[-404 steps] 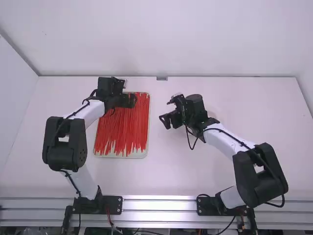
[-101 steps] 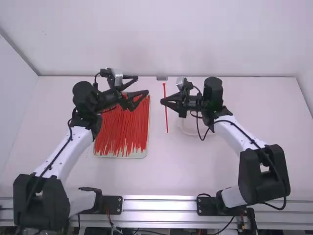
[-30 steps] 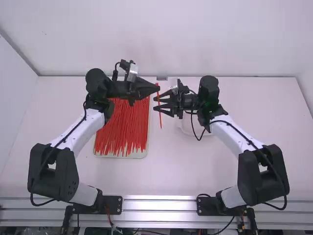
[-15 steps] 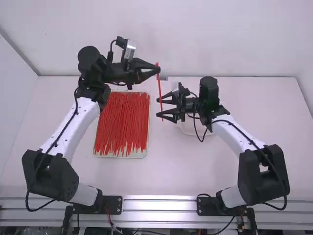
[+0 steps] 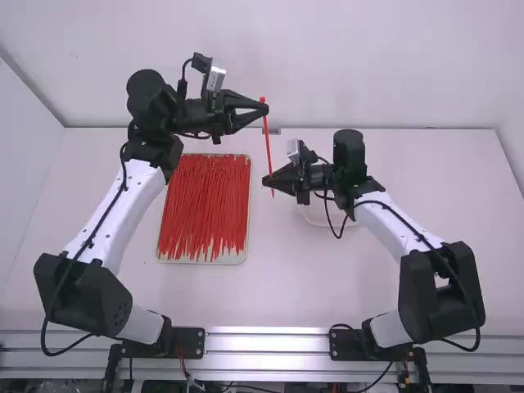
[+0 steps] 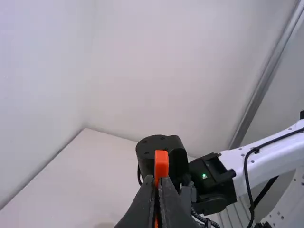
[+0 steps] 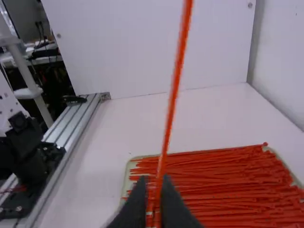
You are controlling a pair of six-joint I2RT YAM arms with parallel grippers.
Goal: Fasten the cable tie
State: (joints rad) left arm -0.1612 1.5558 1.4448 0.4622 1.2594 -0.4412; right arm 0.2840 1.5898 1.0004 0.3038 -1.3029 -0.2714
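Item: one red cable tie (image 5: 267, 143), held off the table (image 5: 458, 213) and nearly upright, just past the right-hand edge of the tray (image 5: 205, 260), with its upper end above the tray's far right corner and its lower end beside the tray's right rim. Left gripper (image 5: 252, 109): raised over the far end of the tray, fingers pressed together and pinching the tie's upper end; in the left wrist view the tie's blunt tip stands just proud of the closed fingertips (image 6: 164, 187). Right gripper (image 5: 271, 179): beside the tray's right rim, lower than the left gripper, fingers closed on the tie's lower part; in the right wrist view the strap rises from between the two fingers, with the tray beyond it. Tray contents: a dense layer of loose red ties (image 5: 205, 209), lying lengthwise and covering most of the tray. Also present: a small pale container (image 5: 315, 217) on the table, to the right of the tray, beneath the right arm's wrist.
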